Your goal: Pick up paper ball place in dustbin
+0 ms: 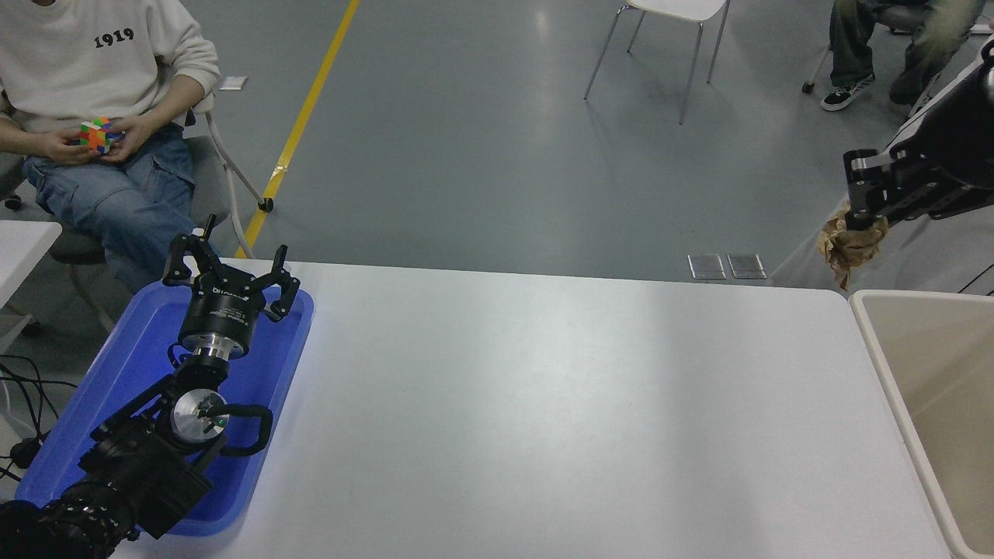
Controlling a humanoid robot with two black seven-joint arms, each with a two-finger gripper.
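Observation:
My right gripper (863,221) comes in from the right edge, raised high over the table's far right corner. It is shut on the paper ball (850,245), a crumpled tan-brown wad that hangs below the fingers. The dustbin (877,326), a cream-beige bin with a pale rim, stands at the table's right end, below and to the right of the ball. My left gripper (231,268) is open and parked at the lower left over the blue tray.
A shallow blue tray (124,365) lies at the table's left end under my left arm. A person (93,70) sits at the far left holding a coloured cube (95,133). A white chair (668,31) and seated legs stand on the floor beyond.

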